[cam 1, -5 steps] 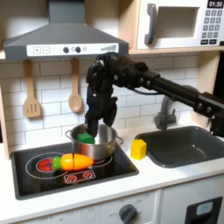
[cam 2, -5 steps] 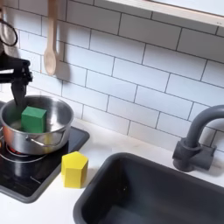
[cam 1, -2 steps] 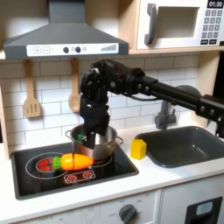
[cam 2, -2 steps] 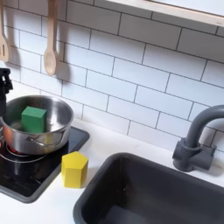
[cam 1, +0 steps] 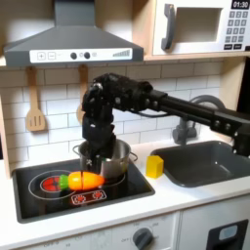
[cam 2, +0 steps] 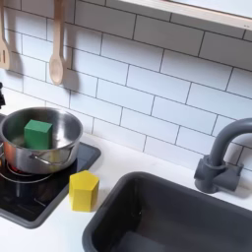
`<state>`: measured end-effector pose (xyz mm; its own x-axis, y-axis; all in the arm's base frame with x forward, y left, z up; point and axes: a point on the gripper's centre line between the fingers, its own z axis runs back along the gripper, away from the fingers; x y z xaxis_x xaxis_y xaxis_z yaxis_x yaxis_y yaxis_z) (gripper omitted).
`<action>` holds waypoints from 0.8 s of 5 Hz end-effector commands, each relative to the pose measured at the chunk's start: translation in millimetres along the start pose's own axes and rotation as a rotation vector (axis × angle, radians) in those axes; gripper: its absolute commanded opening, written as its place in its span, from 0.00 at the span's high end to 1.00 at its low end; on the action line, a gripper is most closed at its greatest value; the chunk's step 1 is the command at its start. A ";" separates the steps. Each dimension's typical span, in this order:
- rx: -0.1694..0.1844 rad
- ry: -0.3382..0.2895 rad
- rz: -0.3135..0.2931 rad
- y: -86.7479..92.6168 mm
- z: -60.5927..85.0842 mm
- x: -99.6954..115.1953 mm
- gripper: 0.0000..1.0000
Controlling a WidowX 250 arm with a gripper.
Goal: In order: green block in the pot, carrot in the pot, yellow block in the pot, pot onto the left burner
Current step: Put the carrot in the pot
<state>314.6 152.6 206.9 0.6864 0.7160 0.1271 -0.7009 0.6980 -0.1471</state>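
Note:
The silver pot (cam 1: pixel 115 159) stands on the black cooktop's right side in the first exterior view. In the second exterior view the green block (cam 2: pixel 38 133) lies inside the pot (cam 2: pixel 67 126). The orange carrot (cam 1: pixel 84 181) lies on the cooktop in front of the pot, beside the red rings of the left burner (cam 1: pixel 47 183). The yellow block (cam 1: pixel 154 165) (cam 2: pixel 84 189) sits on the white counter between cooktop and sink. My gripper (cam 1: pixel 90 156) hangs at the pot's left rim, just above the carrot, fingers apart and holding nothing.
A dark sink (cam 1: pixel 200 161) (cam 2: pixel 177 212) with a grey faucet (cam 2: pixel 221 157) lies to the right in both exterior views. Wooden utensils (cam 1: pixel 36 107) (cam 2: pixel 57 49) hang on the tiled wall. A range hood (cam 1: pixel 68 44) overhangs the cooktop.
My gripper has moved down and shifted left toward the carrot, leaving the second exterior view. The green block stays in the pot.

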 end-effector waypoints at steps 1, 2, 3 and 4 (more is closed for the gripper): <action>0.015 0.028 0.033 15.3 -12.7 10.9 0.00; 0.018 0.025 0.038 17.6 -14.3 18.2 0.00; 0.014 0.028 0.045 18.2 -16.0 22.5 0.00; 0.018 0.021 0.085 22.3 -15.2 26.2 0.00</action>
<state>321.0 185.2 191.7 0.6339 0.7677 0.0942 -0.7553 0.6406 -0.1382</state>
